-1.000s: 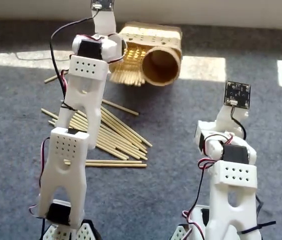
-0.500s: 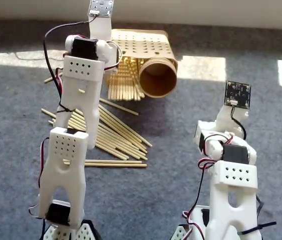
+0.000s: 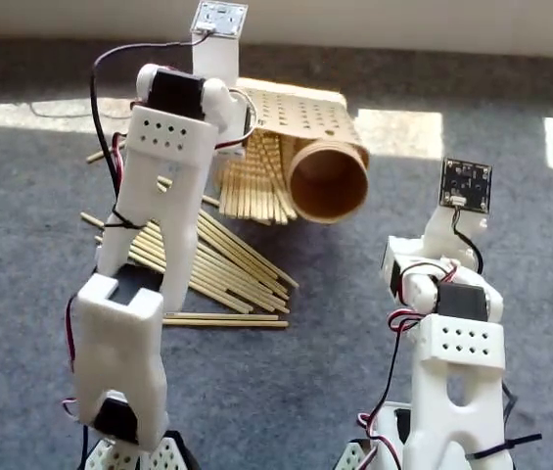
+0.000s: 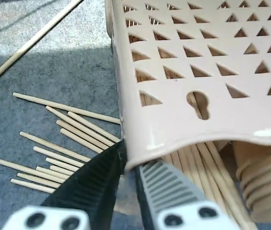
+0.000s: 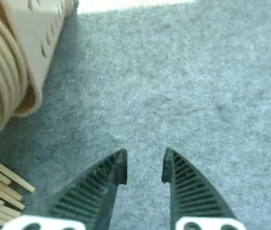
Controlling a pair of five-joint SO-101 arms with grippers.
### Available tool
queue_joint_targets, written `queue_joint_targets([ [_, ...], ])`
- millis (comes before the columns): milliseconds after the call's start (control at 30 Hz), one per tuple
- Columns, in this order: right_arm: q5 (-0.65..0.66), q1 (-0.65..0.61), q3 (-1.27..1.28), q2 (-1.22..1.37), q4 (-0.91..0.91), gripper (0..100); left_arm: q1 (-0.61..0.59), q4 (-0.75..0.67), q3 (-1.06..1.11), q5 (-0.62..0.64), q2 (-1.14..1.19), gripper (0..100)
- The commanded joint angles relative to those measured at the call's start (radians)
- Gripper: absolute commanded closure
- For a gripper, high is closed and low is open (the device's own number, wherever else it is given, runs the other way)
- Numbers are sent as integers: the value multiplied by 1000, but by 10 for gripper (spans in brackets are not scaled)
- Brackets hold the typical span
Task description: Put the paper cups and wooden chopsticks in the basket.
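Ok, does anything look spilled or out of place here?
Yes. The basket lies tipped on its side with the left pincer clamped on its rim, so the stacked cups and some chopsticks poke out of its open mouth. Loose chopsticks lie scattered on the carpet beside it.

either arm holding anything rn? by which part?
The left gripper is shut on the basket, pinching its rim near a corner. The right gripper is open over the carpet and holds nothing.
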Motion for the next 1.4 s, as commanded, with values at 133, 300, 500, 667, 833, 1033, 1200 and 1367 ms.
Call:
queue_joint_targets([
  [133, -6, 87, -15, -31, -21, 865, 73, 3, 148, 8, -298, 994],
  [300, -6, 139, -16, -33, -19, 865, 90, 3, 189, 8, -374, 994],
  [500, -6, 174, -41, -44, 65, 865, 65, 2, 188, 6, -374, 993],
  [667, -6, 168, -61, -157, 70, 865, 33, -86, 194, 6, -361, 992],
  [833, -6, 166, -4, -263, 65, 865, 30, -146, 200, 9, -257, 873],
  [1033, -6, 165, 8, -280, 64, 865, -28, -210, 197, 87, -180, 842],
  [1200, -6, 116, 8, -280, 64, 865, -53, -265, 197, 86, -185, 841],
  [1367, -5, 113, 10, -280, 64, 865, -47, -287, 122, 86, -174, 820],
])
